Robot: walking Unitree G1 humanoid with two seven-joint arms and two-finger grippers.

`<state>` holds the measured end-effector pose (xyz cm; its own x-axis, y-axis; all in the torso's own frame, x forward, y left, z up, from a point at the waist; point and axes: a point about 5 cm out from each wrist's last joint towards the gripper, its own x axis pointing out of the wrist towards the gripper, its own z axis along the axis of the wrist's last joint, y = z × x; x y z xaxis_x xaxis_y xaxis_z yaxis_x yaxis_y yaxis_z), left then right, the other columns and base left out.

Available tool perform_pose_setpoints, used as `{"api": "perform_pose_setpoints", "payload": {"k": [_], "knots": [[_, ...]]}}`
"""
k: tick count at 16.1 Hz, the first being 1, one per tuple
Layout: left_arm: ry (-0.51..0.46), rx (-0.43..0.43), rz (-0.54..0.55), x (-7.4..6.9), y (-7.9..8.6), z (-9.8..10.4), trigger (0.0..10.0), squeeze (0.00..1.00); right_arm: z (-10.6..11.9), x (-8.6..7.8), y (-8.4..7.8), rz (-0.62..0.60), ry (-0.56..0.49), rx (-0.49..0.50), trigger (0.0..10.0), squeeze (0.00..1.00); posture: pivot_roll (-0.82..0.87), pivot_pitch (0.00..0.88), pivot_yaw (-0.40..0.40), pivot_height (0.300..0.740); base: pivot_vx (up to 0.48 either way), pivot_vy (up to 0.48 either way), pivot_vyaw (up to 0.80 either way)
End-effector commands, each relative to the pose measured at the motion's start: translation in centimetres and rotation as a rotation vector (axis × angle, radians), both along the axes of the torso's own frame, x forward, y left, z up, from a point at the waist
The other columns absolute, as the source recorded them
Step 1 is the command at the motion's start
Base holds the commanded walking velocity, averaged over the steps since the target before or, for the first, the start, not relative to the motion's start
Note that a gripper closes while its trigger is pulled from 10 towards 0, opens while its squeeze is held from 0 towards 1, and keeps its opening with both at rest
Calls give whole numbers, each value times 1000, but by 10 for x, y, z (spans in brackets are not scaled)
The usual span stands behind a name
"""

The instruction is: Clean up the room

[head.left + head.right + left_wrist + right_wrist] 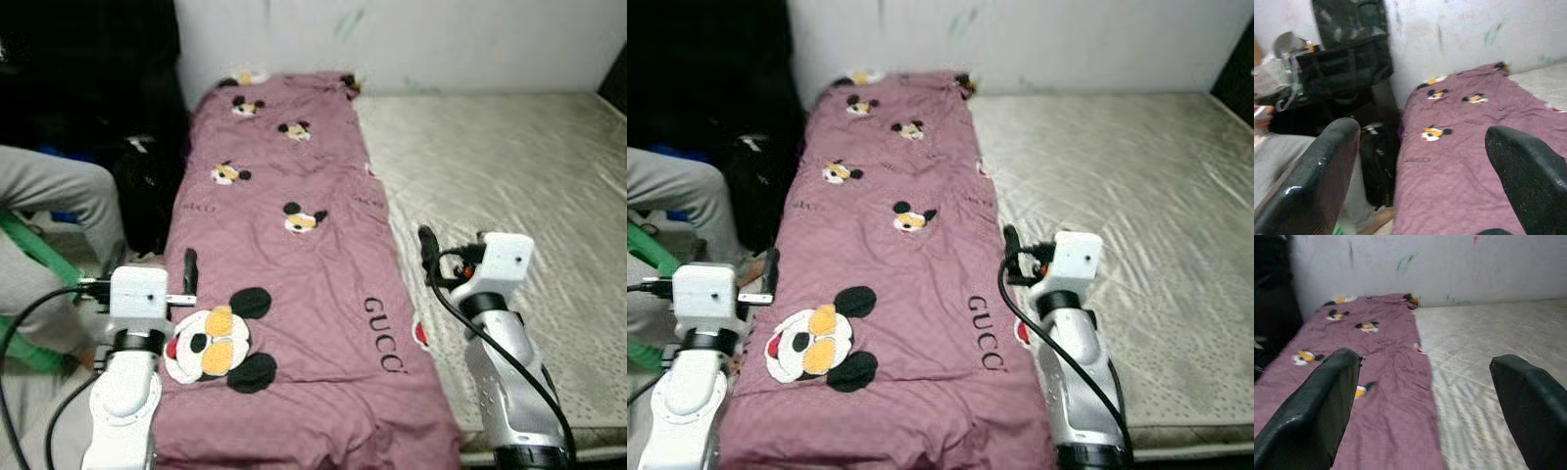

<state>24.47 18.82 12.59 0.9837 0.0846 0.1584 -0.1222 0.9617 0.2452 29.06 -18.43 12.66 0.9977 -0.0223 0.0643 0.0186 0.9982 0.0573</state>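
Observation:
A mauve blanket [294,264] printed with cartoon mice lies folded in a long strip along the left side of a bare cream mattress [509,176]. My left gripper [189,274] hovers at the blanket's near left edge, beside the large mouse print. It is open, its two black fingers [1317,176] standing wide apart with nothing between them. My right gripper [427,250] is held over the blanket's right edge where it meets the mattress. It is open too, and its fingers [1312,406] are spread and empty.
A person sits left of the bed, with a grey trouser leg [49,191] over something green [29,255]. A black bag [147,191] stands on the floor against the bed's left side, and dark luggage [1347,63] is stacked behind it. A white wall [392,39] runs along the head of the bed.

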Motion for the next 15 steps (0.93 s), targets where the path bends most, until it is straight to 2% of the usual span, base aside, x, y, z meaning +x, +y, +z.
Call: {"api": "perform_pose_setpoints", "payload": {"k": [1, 5, 9, 15], "knots": [[7, -10, -7, 3, -2, -2, 10000, 0, -2, 1, -1, -7, 1, -9, 10000, 0, -71, 0, 24, 740, 0, 0, 0], [32, -14, -7, 3, -3, -12, 10000, 0, -7, 7, 7, -12, 26, 8, 10000, 0, -69, 0, 20, 740, 0, 0, 0], [92, -16, 30, -2, 8, -33, 10000, 0, -16, 6, 16, 26, 60, 27, 10000, 0, -70, 0, 17, 740, 0, 0, 0], [88, -19, 28, -1, 7, -34, 10000, 0, -22, 4, 16, 29, 99, -23, 10000, 0, -74, 0, 21, 740, 0, 0, 0]]}}
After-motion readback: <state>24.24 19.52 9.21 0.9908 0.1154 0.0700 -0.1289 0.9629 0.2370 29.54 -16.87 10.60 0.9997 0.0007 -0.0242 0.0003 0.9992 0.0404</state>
